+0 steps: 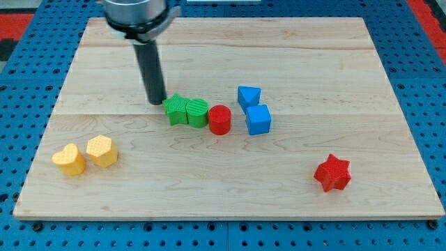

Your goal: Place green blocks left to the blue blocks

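Observation:
My tip [157, 102] rests on the board just left of and slightly above the green star block [176, 110], nearly touching it. A second green block [198, 111], rounded in shape, sits against the star's right side. A red cylinder [219, 119] touches that green block's right side. Two blue blocks lie further right: a blue wedge-like block [249, 95] and below it a blue cube [258, 119]. Both green blocks lie to the left of the blue blocks, with the red cylinder between.
Two yellow blocks [69, 160] [102, 150] lie side by side near the board's lower left. A red star block [332, 173] lies at the lower right. The wooden board [230, 42] sits on a blue pegboard surface.

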### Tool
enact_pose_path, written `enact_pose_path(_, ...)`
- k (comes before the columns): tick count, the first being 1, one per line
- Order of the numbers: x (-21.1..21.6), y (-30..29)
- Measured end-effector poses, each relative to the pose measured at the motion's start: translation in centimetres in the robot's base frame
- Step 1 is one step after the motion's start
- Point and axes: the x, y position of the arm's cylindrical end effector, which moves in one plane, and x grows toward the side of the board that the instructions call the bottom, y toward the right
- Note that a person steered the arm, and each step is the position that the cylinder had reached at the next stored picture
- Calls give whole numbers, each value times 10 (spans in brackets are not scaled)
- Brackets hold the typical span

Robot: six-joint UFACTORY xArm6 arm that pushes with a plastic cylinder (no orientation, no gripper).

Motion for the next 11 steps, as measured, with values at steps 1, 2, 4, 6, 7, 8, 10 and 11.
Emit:
enact_pose_path(1,27,-27)
enact_pose_path(2,64,-14)
enact_pose_path(4,38,24)
enact_pose_path(6,8,50)
enact_pose_path(7,-6,56)
enact_pose_path(8,-12,58)
enact_pose_path(10,-20,87)
enact_pose_path(11,-29,92)
